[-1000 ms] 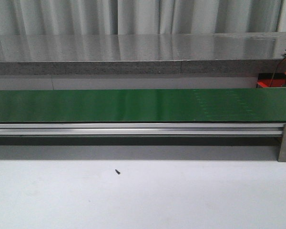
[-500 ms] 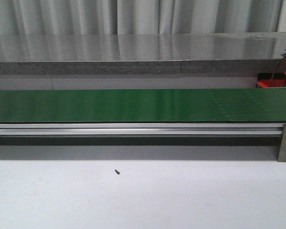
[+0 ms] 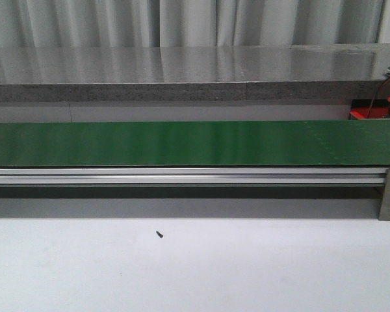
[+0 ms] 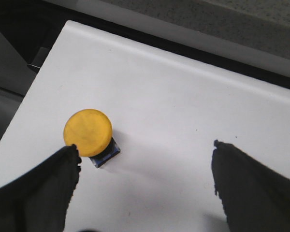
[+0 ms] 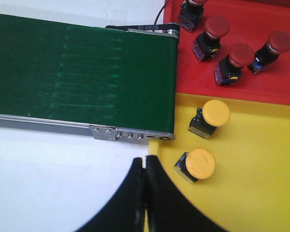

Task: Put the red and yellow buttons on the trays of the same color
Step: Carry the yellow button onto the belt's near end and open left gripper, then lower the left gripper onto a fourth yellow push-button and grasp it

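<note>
**Left end effector wide open by yellow btn**

Left end effector (image 4: 145, 188) empty, yellow button (image 4: 88, 133) on white counter (image 4: 183, 111) near one finger. Right end effector (image 5: 145, 193) closed, empty, beside yellow tray (image 5: 261, 169); red tray (image 5: 280, 77) holds red btns.

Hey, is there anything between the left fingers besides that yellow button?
No. In the left wrist view the yellow button sits by one finger; the rest of the gap is bare white surface.
</note>
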Robot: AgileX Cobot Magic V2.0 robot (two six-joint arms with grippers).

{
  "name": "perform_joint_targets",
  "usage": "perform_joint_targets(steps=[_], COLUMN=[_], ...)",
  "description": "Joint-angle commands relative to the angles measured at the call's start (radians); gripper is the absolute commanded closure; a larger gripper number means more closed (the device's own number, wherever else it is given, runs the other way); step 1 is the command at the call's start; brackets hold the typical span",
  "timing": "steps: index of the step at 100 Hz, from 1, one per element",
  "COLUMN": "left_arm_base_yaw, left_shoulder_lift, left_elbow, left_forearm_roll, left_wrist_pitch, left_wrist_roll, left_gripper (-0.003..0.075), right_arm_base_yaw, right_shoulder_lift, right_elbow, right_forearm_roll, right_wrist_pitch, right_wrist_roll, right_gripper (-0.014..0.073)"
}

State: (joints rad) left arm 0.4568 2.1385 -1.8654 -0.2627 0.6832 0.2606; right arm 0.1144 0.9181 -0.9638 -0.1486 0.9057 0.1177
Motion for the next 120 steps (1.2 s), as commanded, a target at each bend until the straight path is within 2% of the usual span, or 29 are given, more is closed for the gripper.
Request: perform_joint_targets(steps=[1, 16, 47, 120], left_arm_base_yaw=[0.006, 0.02, 0.075, 0.072], left_shoulder_lift=[-0.016, 0.041, 0.063, 0.127], left_elbow=[-0.084, -0.13, -0.137, -0.145], left_forearm_roll=[-0.013, 0.016, 0.034, 0.012], left_wrist_pitch=[-0.052, -0.058, -0.082, -0.176], left_wrist_roll=[-0.018, -0.064, -0.066, -0.066], left_gripper=[0.0164, 0.0164, 0.0164, 0.0164], right_arm_base_yaw=[0.0, 0.0, 0.0, 0.0], right_shoulder_lift=[-0.012, -0.012, -0.012, -0.012], right_elbow=[-0.034, -0.034, -0.034, -0.034], right_forearm_roll=[-0.012, -0.012, -0.012, -0.012], right_wrist_pitch=[-0.051, -0.051, -0.051, -0.051], right_wrist_roll=[0.0, 0.0, 0.0, 0.0], right_gripper=[0.0664, 0.0664, 0.0664, 0.0664])
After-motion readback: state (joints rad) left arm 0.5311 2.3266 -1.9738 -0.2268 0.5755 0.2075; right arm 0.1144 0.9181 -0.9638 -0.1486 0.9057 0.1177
